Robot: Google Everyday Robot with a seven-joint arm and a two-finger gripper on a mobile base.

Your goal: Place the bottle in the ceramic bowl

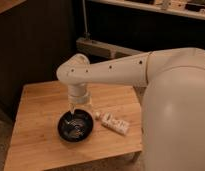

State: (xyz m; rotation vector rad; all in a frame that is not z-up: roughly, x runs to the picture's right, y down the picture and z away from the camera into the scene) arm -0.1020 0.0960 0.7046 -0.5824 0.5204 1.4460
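Note:
The ceramic bowl (76,127) is a shallow glossy black bowl with pale marks inside. It sits on the wooden table (41,115), near its front middle. The bottle (116,124) is small and white with dark label markings. It lies on its side on the table just right of the bowl, with its pale cap end (98,116) toward the bowl. My gripper (74,113) hangs down from the white wrist, directly over the bowl's far rim and to the left of the bottle. It holds nothing that I can see.
My white arm (121,70) and body (176,115) cover the table's right side. A dark cabinet front (36,40) stands behind the table. A metal rail (103,47) and a shelf (161,7) are at the back. The table's front edge is near the bowl.

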